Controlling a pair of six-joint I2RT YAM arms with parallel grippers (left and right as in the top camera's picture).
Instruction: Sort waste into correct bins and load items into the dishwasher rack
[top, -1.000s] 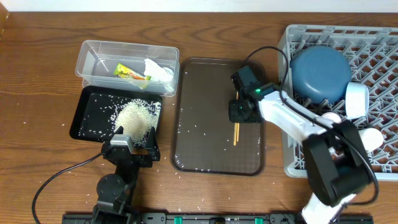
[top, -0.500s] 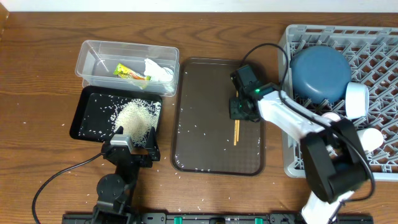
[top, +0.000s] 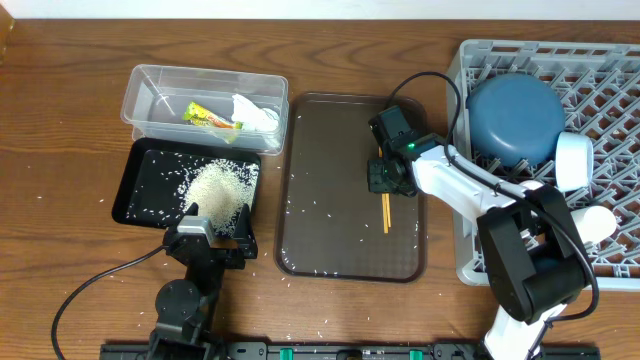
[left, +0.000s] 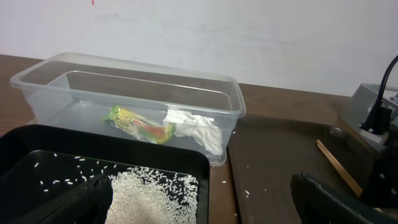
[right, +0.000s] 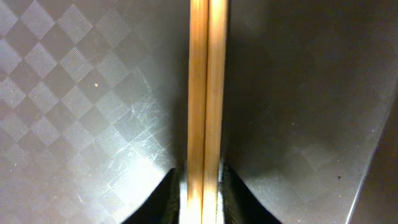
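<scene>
My right gripper (top: 386, 181) is shut on the wooden chopsticks (top: 385, 214) over the brown serving tray (top: 330, 230). In the right wrist view the two chopsticks (right: 200, 93) lie side by side between the jaws (right: 200, 190). The clear tub (top: 150, 88) holds the yellow-green wrapper (top: 208, 117) and the white tissue (top: 256, 112). The black tray (top: 140, 190) holds a heap of rice (top: 220, 190). The grey rack (top: 600, 90) holds the round blue bowl (top: 515, 120) and small cups (top: 572, 160). My left gripper (top: 212, 240) is open and empty at the black tray's near edge.
Loose rice grains lie scattered on the brown tray and on the table near its front edge (top: 300, 275). In the left wrist view the tub (left: 205, 84), wrapper (left: 140, 123), tissue (left: 193, 127) and rice (left: 155, 193) lie ahead of my left gripper.
The free end of the chopsticks has swung slightly to the right on the brown tray with my right gripper on them. The left arm has not moved.
</scene>
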